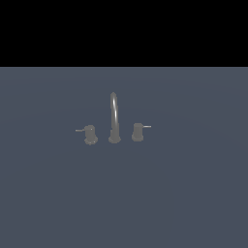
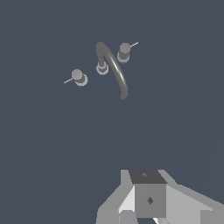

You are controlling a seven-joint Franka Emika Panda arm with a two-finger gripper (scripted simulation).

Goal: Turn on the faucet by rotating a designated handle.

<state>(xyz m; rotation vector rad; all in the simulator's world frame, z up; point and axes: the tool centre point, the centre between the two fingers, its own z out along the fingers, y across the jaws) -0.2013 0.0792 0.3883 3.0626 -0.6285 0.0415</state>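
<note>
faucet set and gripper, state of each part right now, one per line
faucet: upright on the grey surface, no water visible
handle: upright, lever rod pointing to the exterior view's left, untouched
twin knob: upright, lever rod pointing to the exterior view's right, untouched
gripper: well apart from the faucet, holding nothing visible; fingertips out of frame, so open or shut cannot be told

Both pictures are dim and flat — even, soft light, with almost no shadow on the floor. The spout carries a faint pale sheen. Edges look soft and low in detail — the exterior view's upper band is pure black.
</note>
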